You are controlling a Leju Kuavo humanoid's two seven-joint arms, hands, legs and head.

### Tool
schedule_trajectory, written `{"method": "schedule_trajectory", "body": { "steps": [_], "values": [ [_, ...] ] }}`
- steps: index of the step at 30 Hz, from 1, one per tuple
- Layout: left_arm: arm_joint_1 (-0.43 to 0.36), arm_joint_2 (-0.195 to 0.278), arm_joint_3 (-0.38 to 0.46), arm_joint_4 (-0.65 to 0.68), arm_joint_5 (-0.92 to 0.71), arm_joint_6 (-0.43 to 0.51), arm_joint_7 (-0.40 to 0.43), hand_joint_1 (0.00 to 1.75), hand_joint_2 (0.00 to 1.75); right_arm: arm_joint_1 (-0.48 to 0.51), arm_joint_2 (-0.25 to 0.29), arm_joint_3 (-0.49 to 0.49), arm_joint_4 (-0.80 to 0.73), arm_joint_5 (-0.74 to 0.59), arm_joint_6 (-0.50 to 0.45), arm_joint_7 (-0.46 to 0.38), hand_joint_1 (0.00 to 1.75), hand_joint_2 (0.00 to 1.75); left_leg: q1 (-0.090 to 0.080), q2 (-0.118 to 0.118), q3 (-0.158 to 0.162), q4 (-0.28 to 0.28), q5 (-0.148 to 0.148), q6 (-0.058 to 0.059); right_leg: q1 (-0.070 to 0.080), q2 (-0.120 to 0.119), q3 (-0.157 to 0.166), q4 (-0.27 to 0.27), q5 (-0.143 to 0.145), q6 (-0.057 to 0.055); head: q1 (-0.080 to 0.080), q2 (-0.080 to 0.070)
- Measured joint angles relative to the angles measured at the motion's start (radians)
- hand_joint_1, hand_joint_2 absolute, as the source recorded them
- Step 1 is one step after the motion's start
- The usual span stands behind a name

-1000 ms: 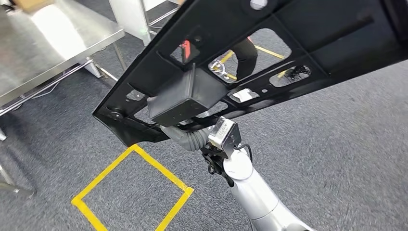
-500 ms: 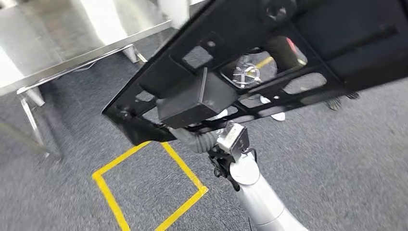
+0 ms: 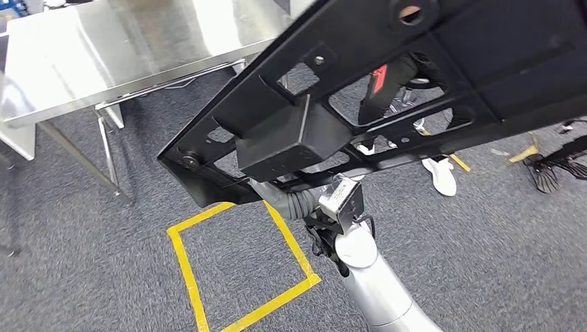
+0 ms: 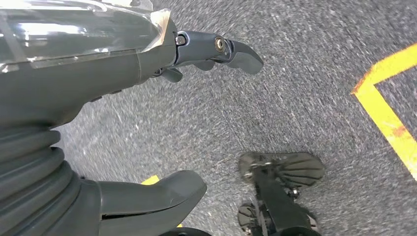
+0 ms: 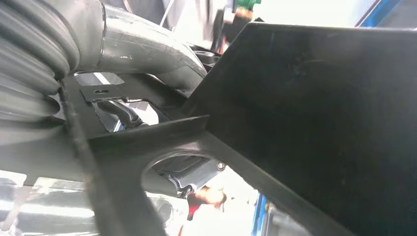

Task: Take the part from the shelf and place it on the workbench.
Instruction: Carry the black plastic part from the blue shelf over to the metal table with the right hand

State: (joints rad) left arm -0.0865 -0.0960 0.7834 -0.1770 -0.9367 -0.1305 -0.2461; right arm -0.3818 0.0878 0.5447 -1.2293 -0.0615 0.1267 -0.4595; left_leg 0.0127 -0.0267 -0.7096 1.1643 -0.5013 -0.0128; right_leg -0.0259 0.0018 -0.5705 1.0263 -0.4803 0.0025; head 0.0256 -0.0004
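Part (image 3: pixel 443 62): flat black panel, matte, with angular cut-outs and a boxy block on its face; carried in the air above the carpet (image 3: pixel 484 256).
Long axis: ran from low near the robot's left to high at its right, lower end toward the tabletop (image 3: pixel 124 48).
Right hand (image 5: pixel 147 54): under the panel, gripping it by its edge.
Left hand (image 4: pixel 162 123): held nothing, thumb and fingers apart, over the floor.
Tabletop: brushed steel, shiny, thin legs.
Floor: grey carpet, yellow tape square (image 3: pixel 242 270).

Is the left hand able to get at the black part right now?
Probably not as things stand: the left hand hangs over the carpet holding nothing, while the right hand carries the part up high.
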Motion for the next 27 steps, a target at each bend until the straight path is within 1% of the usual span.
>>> {"method": "schedule_trajectory", "body": {
  "steps": [1, 2, 3, 4, 5, 6, 7, 8, 10, 11, 12, 13, 14, 15, 16, 17, 18, 19, 20, 21, 22, 23, 24, 25, 27],
  "values": [
    [-0.001, -0.001, -0.001, 0.0, 0.0, 0.002, 0.0, 0.0, 1.75, 0.001, 0.0, -0.001, -0.001, 0.003, 0.0, 0.002, 1.75, 1.75, 0.001, 0.015, -0.033, 0.068, -0.028, -0.003, 0.003, -0.015, 0.0, 0.0, -0.001, -0.003, 0.0, 0.0],
    [-0.001, -0.001, -0.001, 0.0, 0.0, 0.003, 0.0, 0.0, 1.75, 0.002, 0.0, -0.002, -0.001, 0.006, 0.001, 0.005, 1.75, 1.75, 0.002, 0.021, -0.058, 0.118, -0.043, -0.005, 0.005, -0.031, 0.0, 0.0, -0.002, -0.005, 0.0, 0.0],
    [-0.001, -0.002, -0.001, 0.0, 0.0, 0.004, 0.0, 0.0, 1.75, 0.003, 0.0, -0.003, -0.001, 0.007, 0.001, 0.007, 1.75, 1.75, 0.002, 0.024, -0.066, 0.135, -0.042, -0.005, 0.007, -0.046, 0.0, 0.0, -0.003, -0.006, -0.001, 0.0],
    [0.0, -0.002, -0.001, 0.0, 0.0, 0.004, 0.0, 0.0, 1.75, 0.003, 0.0, -0.003, -0.001, 0.007, 0.002, 0.009, 1.75, 1.75, 0.002, 0.028, -0.05, 0.106, -0.02, -0.004, 0.008, -0.06, 0.001, 0.0, -0.004, -0.006, -0.001, 0.0],
    [0.0, -0.002, -0.001, 0.0, 0.0, 0.005, 0.0, 0.0, 1.75, 0.002, 0.001, -0.003, -0.001, 0.007, 0.002, 0.01, 1.75, 1.75, 0.002, 0.038, -0.014, 0.042, 0.011, -0.001, 0.008, -0.071, 0.003, 0.001, -0.006, -0.006, -0.001, 0.0],
    [0.0, -0.002, -0.001, 0.0, 0.0, 0.007, 0.0, 0.0, 1.75, 0.001, 0.002, -0.003, -0.001, 0.008, 0.002, 0.01, 1.75, 1.75, 0.001, 0.05, 0.027, -0.032, 0.036, 0.002, 0.009, -0.079, 0.004, 0.001, -0.008, -0.004, -0.001, 0.0],
    [0.0, -0.002, -0.002, -0.001, 0.0, 0.008, 0.0, 0.0, 1.75, 0.0, 0.004, -0.004, -0.001, 0.01, 0.002, 0.01, 1.75, 1.75, -0.001, 0.058, 0.061, -0.093, 0.054, 0.007, 0.013, -0.087, 0.005, 0.001, -0.01, -0.001, 0.0, 0.0],
    [0.0, -0.002, -0.002, -0.001, 0.0, 0.01, 0.0, 0.0, 1.75, -0.002, 0.005, -0.005, -0.001, 0.013, 0.002, 0.01, 1.75, 1.75, -0.004, 0.063, 0.081, -0.127, 0.06, 0.012, 0.016, -0.092, 0.006, 0.001, -0.012, 0.004, 0.001, 0.0],
    [0.001, -0.002, -0.002, -0.001, -0.001, 0.012, -0.001, 0.0, 1.75, -0.006, 0.009, -0.006, -0.001, 0.021, 0.003, 0.01, 1.75, 1.75, -0.012, 0.056, 0.086, -0.14, 0.058, 0.022, 0.02, -0.102, 0.008, -0.002, -0.012, 0.013, 0.002, 0.0],
    [0.002, -0.002, -0.002, -0.001, -0.001, 0.012, -0.001, 0.0, 1.75, -0.007, 0.012, -0.007, -0.001, 0.024, 0.003, 0.01, 1.75, 1.75, -0.01, 0.052, 0.089, -0.144, 0.061, 0.028, 0.02, -0.101, 0.007, -0.002, -0.013, 0.018, 0.002, 0.0],
    [0.002, -0.002, -0.002, -0.001, -0.002, 0.012, -0.001, 0.0, 1.75, -0.007, 0.015, -0.008, -0.002, 0.026, 0.003, 0.011, 1.75, 1.75, -0.008, 0.049, 0.093, -0.15, 0.064, 0.035, 0.02, -0.088, 0.004, 0.007, -0.02, 0.022, 0.003, 0.0],
    [0.0, -0.002, -0.002, -0.001, -0.003, 0.012, -0.001, 0.0, 1.75, -0.008, 0.016, -0.009, -0.003, 0.026, 0.003, 0.011, 1.75, 1.75, -0.005, 0.045, 0.097, -0.157, 0.068, 0.042, 0.019, -0.068, -0.006, 0.032, -0.033, 0.023, 0.003, 0.0],
    [-0.001, -0.003, -0.002, -0.001, -0.004, 0.012, -0.001, 0.0, 1.75, -0.008, 0.015, -0.011, -0.004, 0.026, 0.002, 0.011, 1.75, 1.75, -0.001, 0.041, 0.101, -0.161, 0.07, 0.047, 0.018, -0.044, -0.029, 0.08, -0.056, 0.021, 0.003, 0.0],
    [-0.003, -0.003, -0.002, -0.001, -0.004, 0.012, -0.001, 0.0, 1.75, -0.006, 0.013, -0.012, -0.004, 0.026, 0.002, 0.011, 1.75, 1.75, -0.002, 0.036, 0.101, -0.162, 0.071, 0.05, 0.017, -0.023, -0.06, 0.144, -0.082, 0.018, 0.003, 0.0],
    [-0.004, -0.003, -0.002, -0.001, -0.004, 0.012, -0.001, 0.0, 1.75, -0.004, 0.01, -0.013, -0.004, 0.026, 0.002, 0.012, 1.75, 1.75, -0.002, 0.029, 0.1, -0.162, 0.071, 0.052, 0.016, -0.013, -0.093, 0.211, -0.106, 0.017, 0.004, 0.0],
    [-0.005, -0.004, -0.002, -0.001, -0.004, 0.012, -0.001, 0.0, 1.75, -0.001, 0.008, -0.015, -0.004, 0.026, 0.002, 0.012, 1.75, 1.75, -0.002, 0.022, 0.1, -0.162, 0.071, 0.052, 0.015, -0.008, -0.12, 0.26, -0.119, 0.019, 0.004, 0.0],
    [-0.004, -0.004, -0.002, -0.001, -0.004, 0.011, -0.001, 0.0, 1.75, 0.001, 0.006, -0.016, -0.004, 0.026, 0.002, 0.013, 1.75, 1.75, -0.002, 0.015, 0.1, -0.161, 0.07, 0.052, 0.015, -0.007, -0.129, 0.272, -0.116, 0.025, 0.004, 0.0],
    [-0.004, -0.005, -0.002, -0.001, -0.004, 0.011, -0.001, 0.0, 1.75, 0.003, 0.006, -0.017, -0.004, 0.026, 0.002, 0.013, 1.75, 1.75, -0.002, 0.009, 0.101, -0.16, 0.07, 0.051, 0.014, -0.006, -0.117, 0.243, -0.097, 0.034, 0.004, 0.0],
    [-0.004, -0.005, -0.002, -0.001, -0.004, 0.011, -0.001, 0.0, 1.75, 0.002, 0.005, -0.018, -0.004, 0.026, 0.002, 0.013, 1.75, 1.75, -0.002, 0.003, 0.102, -0.159, 0.07, 0.05, 0.012, -0.006, -0.088, 0.177, -0.067, 0.044, 0.004, 0.0],
    [-0.004, -0.006, -0.002, -0.001, -0.004, 0.011, -0.001, 0.0, 1.75, 0.001, 0.005, -0.018, -0.004, 0.026, 0.002, 0.013, 1.75, 1.75, -0.003, -0.003, 0.103, -0.157, 0.068, 0.047, 0.01, -0.004, -0.054, 0.103, -0.038, 0.049, 0.004, 0.0],
    [-0.004, -0.006, -0.002, -0.001, -0.004, 0.011, -0.001, 0.0, 1.75, 0.0, 0.005, -0.019, -0.004, 0.026, 0.002, 0.013, 1.75, 1.75, -0.004, -0.007, 0.102, -0.155, 0.066, 0.043, 0.009, -0.003, -0.025, 0.043, -0.014, 0.049, 0.004, 0.0],
    [-0.004, -0.006, -0.002, -0.001, -0.004, 0.011, -0.001, 0.0, 1.75, 0.0, 0.006, -0.019, -0.004, 0.026, 0.002, 0.013, 1.75, 1.75, -0.007, -0.01, 0.1, -0.152, 0.064, 0.041, 0.008, -0.002, -0.007, 0.005, 0.0, 0.046, 0.003, 0.0],
    [-0.003, -0.005, -0.002, -0.001, -0.004, 0.011, -0.001, 0.0, 1.75, 0.0, 0.006, -0.019, -0.004, 0.026, 0.002, 0.013, 1.75, 1.75, -0.009, -0.011, 0.098, -0.15, 0.063, 0.041, 0.008, -0.001, -0.002, -0.009, 0.004, 0.04, 0.003, 0.0],
    [-0.003, -0.005, -0.002, -0.001, -0.005, 0.011, -0.001, 0.0, 1.75, -0.001, 0.007, -0.02, -0.004, 0.026, 0.002, 0.013, 1.75, 1.75, -0.009, -0.011, 0.097, -0.149, 0.063, 0.042, 0.009, -0.001, -0.001, -0.01, 0.007, 0.036, 0.003, 0.0],
    [-0.002, -0.005, -0.002, -0.001, -0.005, 0.012, -0.001, 0.0, 1.75, -0.001, 0.009, -0.021, -0.004, 0.026, 0.003, 0.014, 1.75, 1.75, -0.008, -0.01, 0.098, -0.152, 0.065, 0.045, 0.011, -0.001, -0.001, -0.01, 0.009, 0.034, 0.002, 0.0]
  ]
}}
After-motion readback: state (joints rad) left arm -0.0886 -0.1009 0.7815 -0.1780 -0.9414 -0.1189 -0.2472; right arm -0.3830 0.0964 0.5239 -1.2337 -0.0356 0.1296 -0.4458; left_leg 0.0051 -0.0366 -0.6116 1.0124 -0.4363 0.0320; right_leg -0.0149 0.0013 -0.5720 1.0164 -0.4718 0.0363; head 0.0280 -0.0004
